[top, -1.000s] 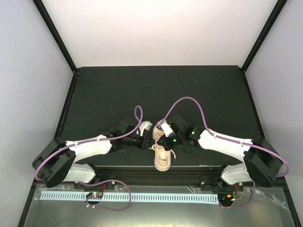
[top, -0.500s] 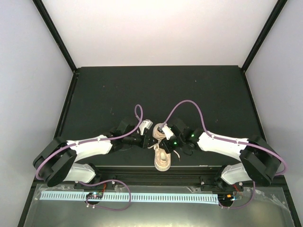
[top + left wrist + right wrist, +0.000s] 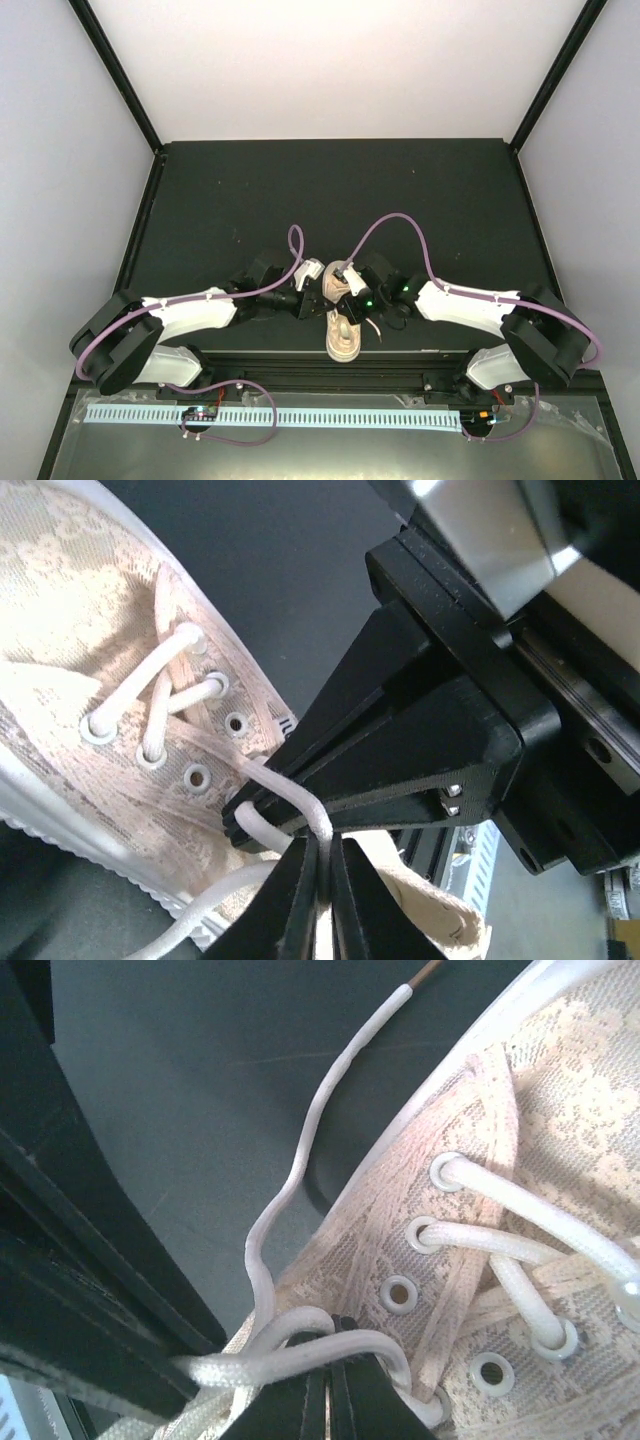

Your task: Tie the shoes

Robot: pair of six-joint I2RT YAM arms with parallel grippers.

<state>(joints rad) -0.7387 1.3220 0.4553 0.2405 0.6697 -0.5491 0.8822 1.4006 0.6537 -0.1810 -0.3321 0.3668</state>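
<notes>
Now | left gripper, right gripper clamped on laces | sneaker at near table edge

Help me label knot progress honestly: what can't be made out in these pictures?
- Left wrist view: the thin off-white lace vanishes between the shut left hand and the right hand; any loop is hidden.
- Right wrist view: the shut right hand hides the pinched stretch of lace; the beige-pink lace-fabric sneaker is cut off by the frame.
- Top view: both hands cover the sneaker's front; the lace is too small to trace.
</notes>
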